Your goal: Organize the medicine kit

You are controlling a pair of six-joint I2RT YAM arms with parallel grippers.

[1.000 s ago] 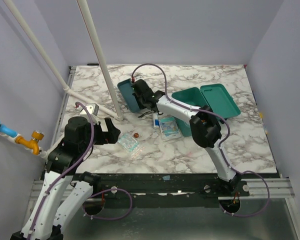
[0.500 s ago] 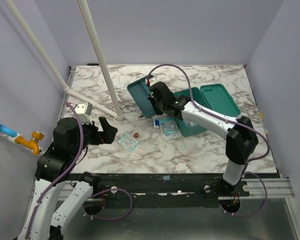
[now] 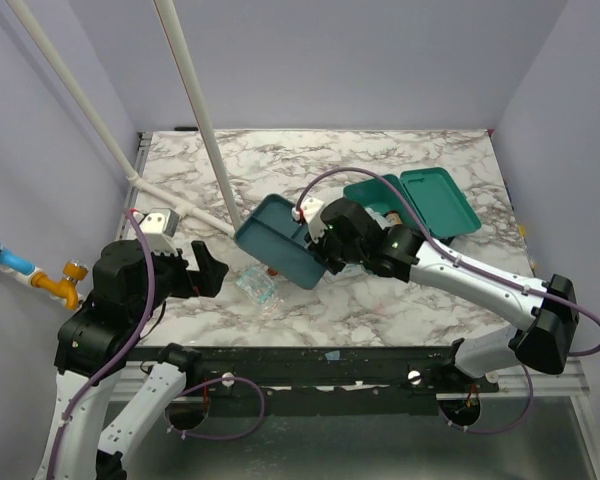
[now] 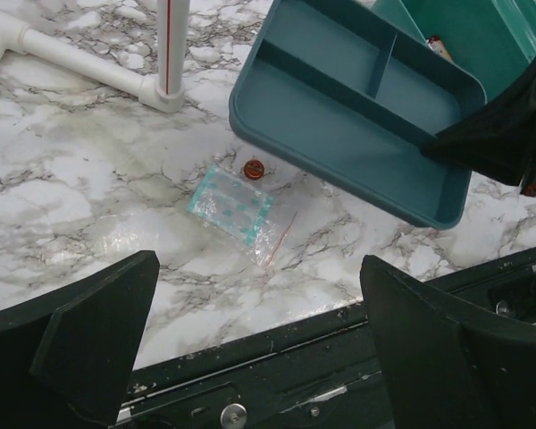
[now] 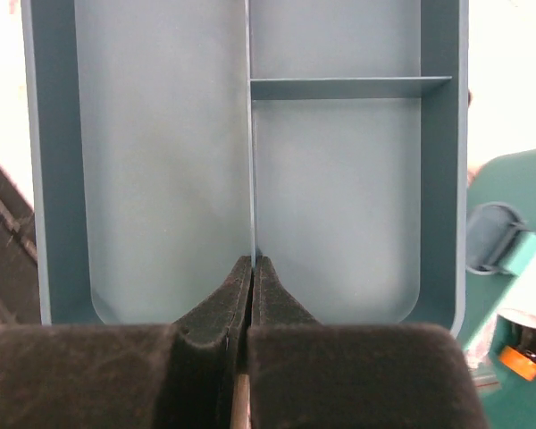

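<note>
Medicine kit (image 3: 432, 200): a deep teal-green plastic box with rounded corners; you find it at the right rear of the marble table (image 3: 380, 305), its hinged lid thrown open to its right
Divided tray (image 3: 280, 238): shallow teal plastic, smooth and matt, with one long bay and two shorter ones parted by thin ribs; it hangs tilted over the middle of the table, out of the kit
Right gripper (image 5: 252, 268): your padded fingers are pinched tight on the tray's central rib, so that thin wall alone carries the tray
Left gripper (image 3: 208, 268): spread wide with nothing between the fingers, hovering over the near left of the table
Sachet (image 4: 232, 206): clear crinkly film over a teal-printed pad, lying flat on the marble below the tray's near edge
Round piece (image 4: 253, 168): small, reddish-brown, just beside the sachet; too small to name
Inside the kit: a small orange-tipped item (image 4: 436, 46) shows; the rest you cannot see
Done, as it looks: the kit is open and you have the tray in hand
Left, as it looks: the loose items are not yet stowed, the tray is not seated, the lid is not shut; you seem early to midway
</note>
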